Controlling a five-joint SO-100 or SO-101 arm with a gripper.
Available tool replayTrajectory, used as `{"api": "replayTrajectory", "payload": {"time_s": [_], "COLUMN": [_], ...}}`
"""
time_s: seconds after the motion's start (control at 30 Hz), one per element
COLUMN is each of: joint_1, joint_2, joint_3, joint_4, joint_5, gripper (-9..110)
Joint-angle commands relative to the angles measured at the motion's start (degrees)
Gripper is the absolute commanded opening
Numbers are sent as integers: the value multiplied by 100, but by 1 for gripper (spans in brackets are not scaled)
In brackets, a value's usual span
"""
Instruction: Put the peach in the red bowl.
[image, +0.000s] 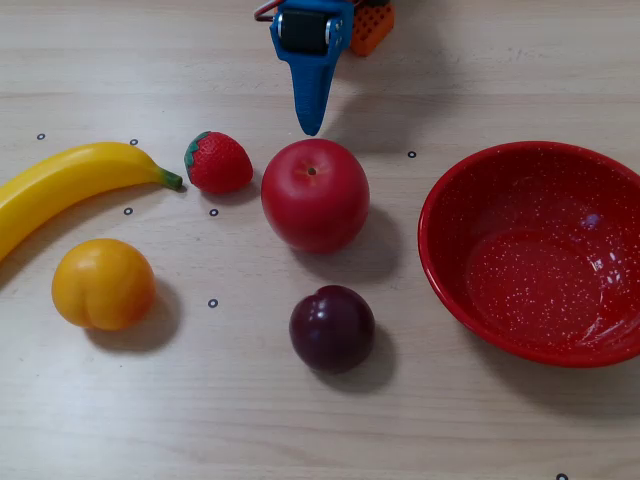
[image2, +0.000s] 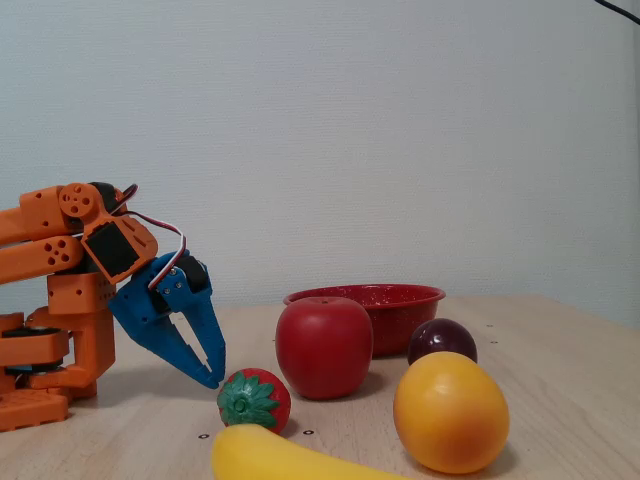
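On my overhead feed, the round yellow-orange peach (image: 103, 284) with its shallow crease sits on the pale wood-grain table (image: 500, 60) at the left, well apart from the large glossy red bowl (image: 470, 205) with fine white speckles, which lies at the far right and runs off the frame edge. I see nothing inside the bowl. Between them stand the big red apple (image: 315, 194) and, nearer the bottom of the view, the dark purple plum (image: 332, 328). A small red strawberry (image: 218, 162) with a green cap rests just left of the apple, and the long yellow banana (image: 65, 185) curves in from the left edge, its stem end close to the strawberry, above the peach in this view.

The blue two-finger gripper (image: 311, 122) comes in from the top edge, its tip pointing down at the table just above the apple in the overhead view. From the fixed side camera I see the gripper (image2: 211, 375) angled downward on the orange arm (image2: 60, 250), fingertips low near the table and beside the strawberry (image2: 254, 400). The fingers are nearly together, with only a thin gap between them, and they hold nothing. In that side view the peach (image2: 450, 411) is in the foreground at right, far from the gripper, with the bowl (image2: 365, 298) behind the apple (image2: 323, 346).
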Motion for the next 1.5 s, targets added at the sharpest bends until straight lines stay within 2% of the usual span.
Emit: {"api": "replayTrajectory", "payload": {"time_s": [0.0,0.67,0.77,1.1,1.27,1.4,1.47], "joint_1": [105,185,141,-615,-1257,-1696,-1890], "joint_2": [53,26,-466,-3428,-5581,-7743,-8543], "joint_3": [-193,-193,-527,-3885,-6267,-8842,-9791], "joint_4": [-62,-79,-220,387,791,1837,1934], "joint_5": [-44,123,606,1362,1696,1995,2109], "gripper": [0,0,0,0,0,0,0]}}
